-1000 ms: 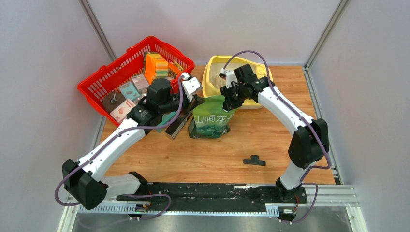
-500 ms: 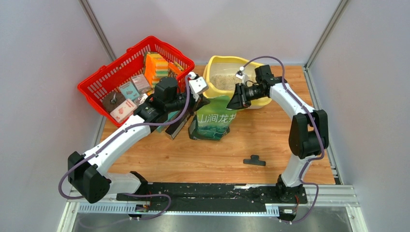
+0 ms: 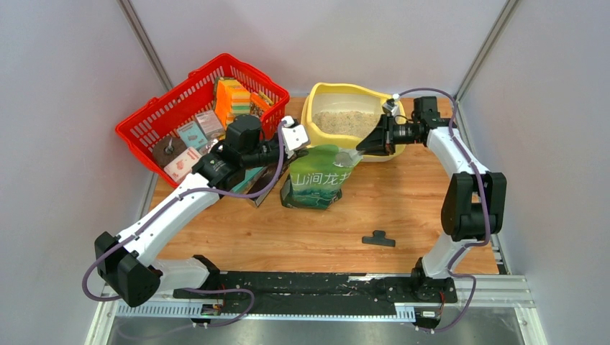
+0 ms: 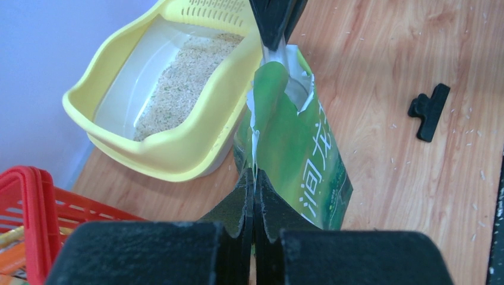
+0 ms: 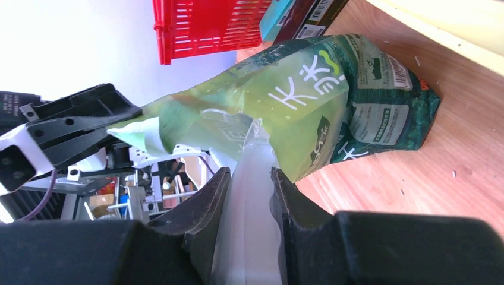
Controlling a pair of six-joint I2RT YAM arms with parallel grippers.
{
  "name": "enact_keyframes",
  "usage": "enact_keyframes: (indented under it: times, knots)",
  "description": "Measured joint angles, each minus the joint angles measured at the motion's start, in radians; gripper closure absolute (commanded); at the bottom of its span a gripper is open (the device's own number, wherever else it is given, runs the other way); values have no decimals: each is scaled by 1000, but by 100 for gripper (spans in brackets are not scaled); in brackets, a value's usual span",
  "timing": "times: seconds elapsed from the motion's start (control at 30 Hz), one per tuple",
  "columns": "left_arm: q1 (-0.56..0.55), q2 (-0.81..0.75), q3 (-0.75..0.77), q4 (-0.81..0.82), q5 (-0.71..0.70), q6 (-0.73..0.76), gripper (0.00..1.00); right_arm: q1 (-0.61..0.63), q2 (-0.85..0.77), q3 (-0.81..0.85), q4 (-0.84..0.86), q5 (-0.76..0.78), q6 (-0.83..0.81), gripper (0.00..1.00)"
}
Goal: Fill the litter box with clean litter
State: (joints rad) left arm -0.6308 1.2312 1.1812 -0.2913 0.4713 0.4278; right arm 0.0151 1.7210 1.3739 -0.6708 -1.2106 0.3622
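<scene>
The pale yellow litter box (image 3: 311, 118) stands at the back of the table with a layer of clean litter (image 3: 344, 122) in its white basin, also seen in the left wrist view as litter (image 4: 184, 83). A green printed bag (image 3: 316, 181) stands upright in front of it, mouth open. My left gripper (image 4: 254, 175) is shut on the bag's (image 4: 297, 154) left top edge. My right gripper (image 5: 249, 172) is shut on a translucent white plastic piece (image 5: 246, 214) whose far end reaches the bag's (image 5: 297, 101) mouth.
A red mesh basket (image 3: 180, 108) with boxes and sponges sits at the back left. A dark box (image 3: 262, 188) leans beside the bag. A black clip (image 3: 378, 238) lies on the wood near the front. Loose grains are scattered on the table.
My right arm has shifted a little to the right, raising and turning its gripper near the bag's right top corner. The basin now shows more fully. The left gripper shifted slightly.
</scene>
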Motion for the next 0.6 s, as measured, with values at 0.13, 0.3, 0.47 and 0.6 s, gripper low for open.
enact_keyframes:
  times: [0.13,0.3,0.47,0.6]
  knots:
    - [0,0,7,-20,5,63,100,-45,-41,-33,20,-32,35,100]
    - [-1,0,13,-40,14,111,100,-97,-56,-46,40,-90,64,100]
    - [-3,-1,19,-58,20,129,100,-131,-56,-53,42,-153,73,100]
    - [-4,-2,24,-72,25,141,100,-151,-56,-66,43,-188,73,100]
